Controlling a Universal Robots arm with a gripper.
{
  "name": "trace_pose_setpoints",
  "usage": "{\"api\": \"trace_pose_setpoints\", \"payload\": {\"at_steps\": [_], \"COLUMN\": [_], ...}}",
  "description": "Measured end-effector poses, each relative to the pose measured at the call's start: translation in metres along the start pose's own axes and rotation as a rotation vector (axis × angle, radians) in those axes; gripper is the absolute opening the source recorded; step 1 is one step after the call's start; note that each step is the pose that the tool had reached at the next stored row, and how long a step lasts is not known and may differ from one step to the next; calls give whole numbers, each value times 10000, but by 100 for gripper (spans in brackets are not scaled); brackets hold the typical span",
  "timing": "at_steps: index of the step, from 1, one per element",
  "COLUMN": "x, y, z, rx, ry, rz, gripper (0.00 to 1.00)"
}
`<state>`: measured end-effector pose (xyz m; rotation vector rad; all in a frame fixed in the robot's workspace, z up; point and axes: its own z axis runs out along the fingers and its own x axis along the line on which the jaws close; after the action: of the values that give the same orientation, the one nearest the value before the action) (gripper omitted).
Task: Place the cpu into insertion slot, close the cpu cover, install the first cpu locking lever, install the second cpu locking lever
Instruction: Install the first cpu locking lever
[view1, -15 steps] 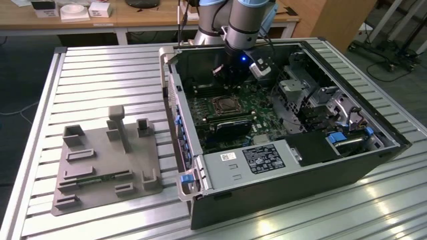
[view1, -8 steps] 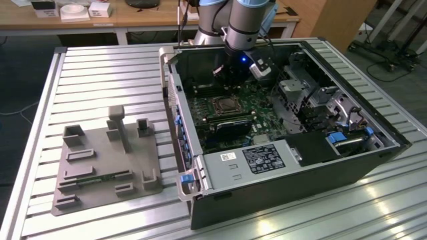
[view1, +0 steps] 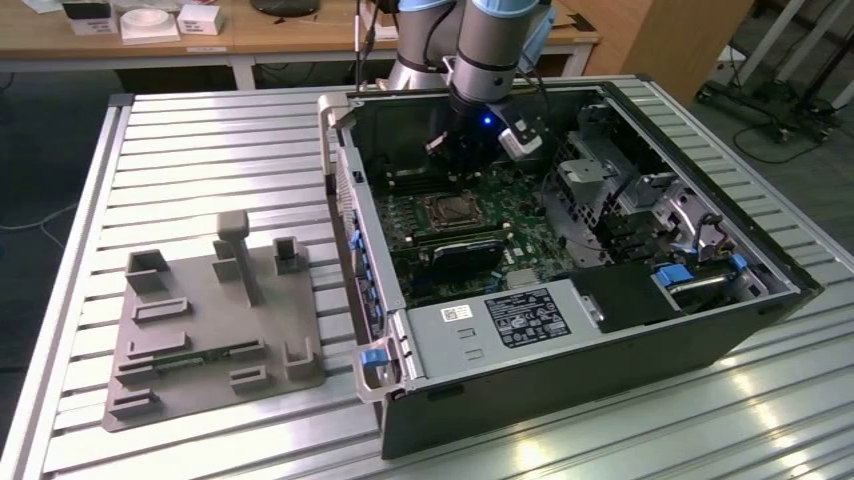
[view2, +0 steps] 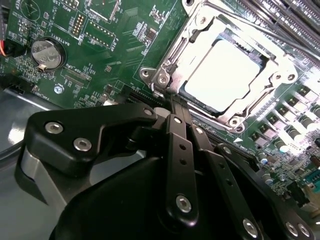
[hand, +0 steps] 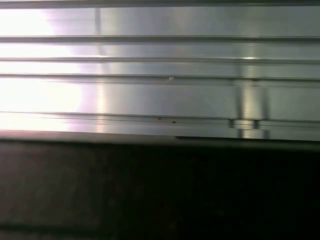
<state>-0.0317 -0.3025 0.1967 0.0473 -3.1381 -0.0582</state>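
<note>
**CPU seated in the socket, cover down, jaws drawn together at its corner**

The cpu (view2: 225, 75) lies flat in the insertion slot (view2: 187, 97), its pale metal top showing through the square cut-out of the cpu cover (view2: 200, 30), which is folded down over it. In the second wrist view the gripper (view2: 175, 102) stands just beside the socket's near corner, its tip next to the corner screw of the metal frame (whether it actually touches the frame there cannot be told). The jaws are drawn together into one narrow black point and hold nothing; the cpu sits beyond that point, apart from it and fully inside the socket.

Around the socket spreads the green motherboard (view2: 107, 55). A round coin battery (view2: 47, 53) sits on the board well away from the socket, on the far side from the row of small components lining the socket's other edge.

In the exterior view the socket (view1: 451, 210) lies near the middle of the open computer case (view1: 561, 375), with the arm (view1: 494, 45) reaching down into the case and the gripper (view1: 451, 160) hanging just above the socket. The case rests on a ribbed metal desk (view1: 200, 150). To the exterior view's left of the case, a grey fixture plate (view1: 200, 335) with upright blocks lies on the same desk, well apart from the socket.
</note>
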Motion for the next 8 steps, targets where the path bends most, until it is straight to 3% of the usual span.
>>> {"api": "trace_pose_setpoints", "payload": {"at_steps": [8], "x": [-1], "y": [0], "z": [3], "rx": [15], "ry": [-5], "rz": [0], "gripper": [10]}}
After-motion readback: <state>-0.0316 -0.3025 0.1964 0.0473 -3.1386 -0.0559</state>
